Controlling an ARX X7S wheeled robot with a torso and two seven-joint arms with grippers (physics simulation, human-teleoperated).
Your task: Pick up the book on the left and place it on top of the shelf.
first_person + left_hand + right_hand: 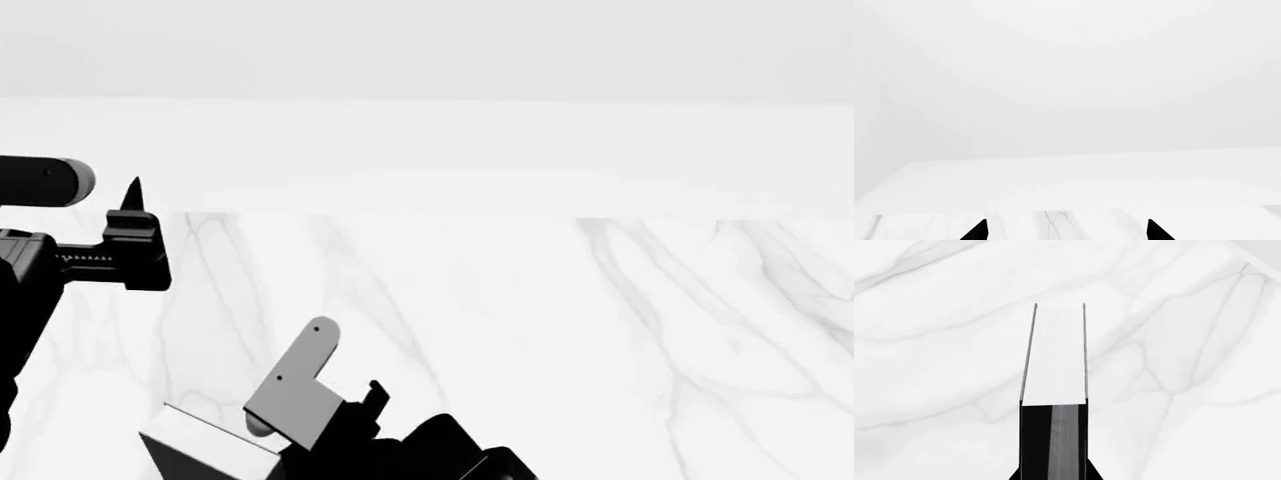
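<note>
The book (pixel 1054 370) is held edge-on between the fingers of the right gripper (pixel 1054 475), which are closed on its two dark covers; the white page edge faces the wrist camera. In the head view the book (pixel 200 445) is low, near the bottom edge, above the white marbled surface (pixel 561 340). The left gripper (pixel 134 215) is raised at the left side, well apart from the book. Its fingers (pixel 977 231) stand apart, with nothing between them.
</note>
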